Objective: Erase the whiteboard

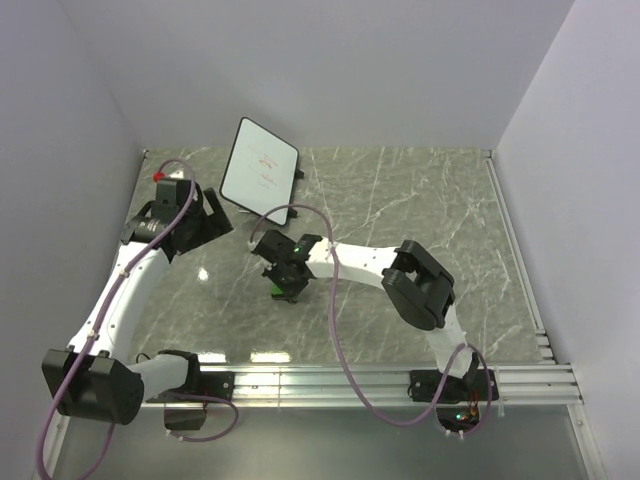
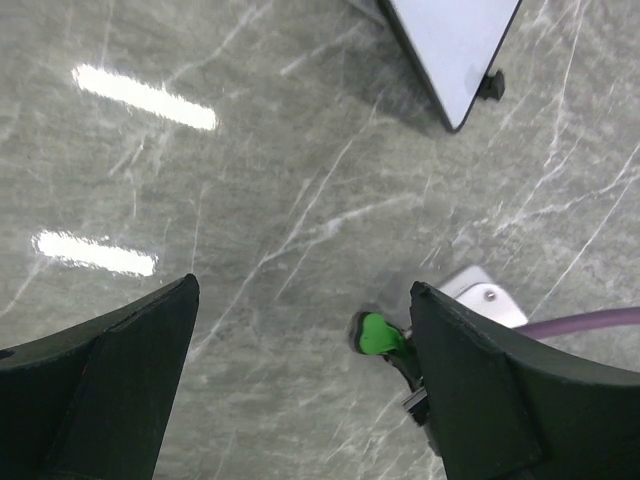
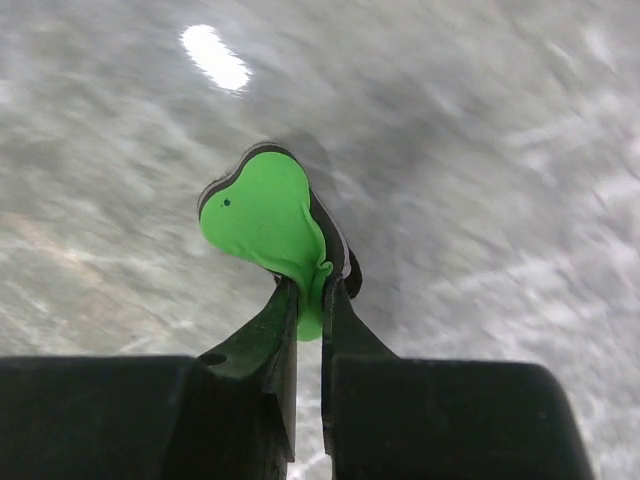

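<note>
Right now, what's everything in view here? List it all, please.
whiteboard: one, white with black frame and faint red marks, standing at the table's far side
eraser: one, green, pinched in the right tool
table: one, grey marble-look, under everything
cables: two, purple, one along each arm
arms: two, white and black, bolted at the near edge
left tool: one, black, open and empty
right tool: one, black, shut on the eraser

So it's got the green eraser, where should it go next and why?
Probably lift the eraser and carry it to the whiteboard at the back: the right gripper is shut on it, and faint red marks show there.
</note>
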{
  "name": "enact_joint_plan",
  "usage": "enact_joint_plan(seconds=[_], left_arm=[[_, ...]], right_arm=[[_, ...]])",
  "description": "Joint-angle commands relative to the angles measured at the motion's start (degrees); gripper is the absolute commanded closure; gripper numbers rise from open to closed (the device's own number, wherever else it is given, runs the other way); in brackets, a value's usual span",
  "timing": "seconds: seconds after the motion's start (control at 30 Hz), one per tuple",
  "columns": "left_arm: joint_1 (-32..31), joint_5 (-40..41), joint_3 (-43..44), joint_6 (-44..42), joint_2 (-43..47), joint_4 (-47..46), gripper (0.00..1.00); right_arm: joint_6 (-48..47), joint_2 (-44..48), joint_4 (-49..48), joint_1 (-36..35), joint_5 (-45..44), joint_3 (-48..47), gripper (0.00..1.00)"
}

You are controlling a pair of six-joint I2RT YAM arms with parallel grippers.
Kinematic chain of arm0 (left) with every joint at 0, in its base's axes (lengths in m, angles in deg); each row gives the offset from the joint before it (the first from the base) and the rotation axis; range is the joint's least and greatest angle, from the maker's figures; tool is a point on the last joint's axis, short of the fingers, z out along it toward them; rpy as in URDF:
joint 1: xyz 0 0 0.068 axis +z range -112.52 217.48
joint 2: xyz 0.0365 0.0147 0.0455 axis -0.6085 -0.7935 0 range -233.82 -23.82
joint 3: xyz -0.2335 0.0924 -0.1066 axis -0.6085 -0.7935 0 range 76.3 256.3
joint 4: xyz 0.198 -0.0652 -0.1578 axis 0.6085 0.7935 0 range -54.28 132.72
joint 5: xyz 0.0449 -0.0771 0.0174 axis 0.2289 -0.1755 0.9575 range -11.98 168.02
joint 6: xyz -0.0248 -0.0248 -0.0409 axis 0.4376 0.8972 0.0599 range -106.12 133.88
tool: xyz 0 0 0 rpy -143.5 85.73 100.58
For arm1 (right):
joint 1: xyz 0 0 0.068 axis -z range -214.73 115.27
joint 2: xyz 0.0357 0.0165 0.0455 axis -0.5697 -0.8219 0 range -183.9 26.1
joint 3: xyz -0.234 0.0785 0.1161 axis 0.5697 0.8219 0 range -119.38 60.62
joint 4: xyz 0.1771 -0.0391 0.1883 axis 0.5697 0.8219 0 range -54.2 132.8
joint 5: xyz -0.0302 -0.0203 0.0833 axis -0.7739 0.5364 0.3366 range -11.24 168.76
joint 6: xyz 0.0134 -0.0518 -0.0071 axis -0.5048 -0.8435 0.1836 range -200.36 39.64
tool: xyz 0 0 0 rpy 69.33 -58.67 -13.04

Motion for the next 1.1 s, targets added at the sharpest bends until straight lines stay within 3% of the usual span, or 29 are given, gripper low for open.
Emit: enact_joint_plan(seconds=[0.0, 0.23, 0.33, 0.57, 0.8, 0.97, 1.07], left_arm=[[-0.2, 2.8, 5.5, -1.2, -0.9, -1.1, 0.07], [-0.1, 3.4, 15.8, -3.7, -10.3, -2.9, 0.01], [0.5, 2.1, 22.7, -4.2, -16.5, -3.0, 0.01], [6.4, -4.7, 35.2, -4.5, -29.9, -8.7, 0.01], [7.3, -9.1, 41.1, -7.7, -41.9, -12.4, 0.02], [7.5, -15.6, 39.0, -6.6, -45.1, -20.2, 0.02], [7.5, -18.8, 43.4, -6.8, -49.7, -19.6, 0.03]], right_arm=[[3.8, 2.7, 4.4, 3.2, -2.8, -0.7, 1.00], [11.6, 1.3, 13.6, 12.5, -1.5, -16.2, 1.00], [15.8, -1.7, 16.7, 17.6, 5.6, -28.0, 1.00], [21.1, -9.4, 15.2, 23.3, 16.8, -42.2, 1.00], [24.6, -8.8, 7.6, 23.2, 21.7, -37.8, 1.00], [25.8, -9.8, 6.7, 23.1, 20.3, -40.7, 1.00], [25.8, -11.1, 9.4, 23.4, 19.7, -44.1, 1.00]])
